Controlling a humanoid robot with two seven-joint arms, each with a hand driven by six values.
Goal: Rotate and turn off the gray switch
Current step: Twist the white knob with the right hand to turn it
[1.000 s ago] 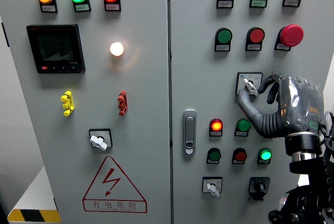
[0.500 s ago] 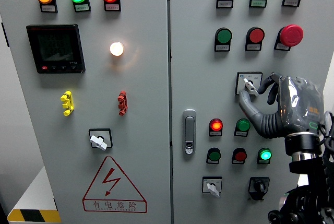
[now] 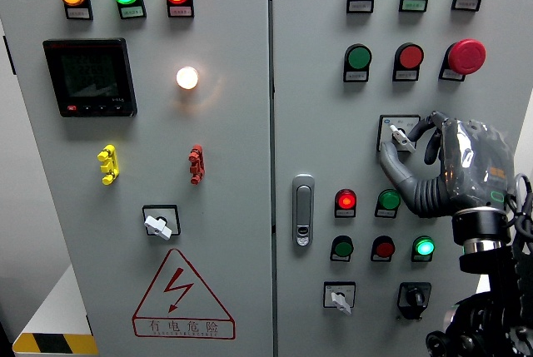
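Right hand (image 3: 416, 161): comes up from the lower right, gray fingers curled around the gray switch (image 3: 399, 135), thumb below the knob and index finger hooked over the top, so it's pinching the knob
Gray switch: on the right cabinet door (image 3: 316, 82), mid height, on a square black-framed plate; knob handle is tilted, its light tip pointing up-left
Left hand: can't see it anywhere
Above the switch: green button (image 3: 359, 58), red button (image 3: 409, 57), and a big red mushroom button (image 3: 466, 56)
Below the hand: lit red lamp (image 3: 346, 200), green lamp (image 3: 388, 200), and lower down a lit green one (image 3: 425, 247)
Bottom row: another gray rotary switch (image 3: 338, 297) and a black one (image 3: 412, 297)
Left door: orange, green and red lamps on top, a dark meter display (image 3: 90, 76), a lightning warning triangle (image 3: 181, 295)
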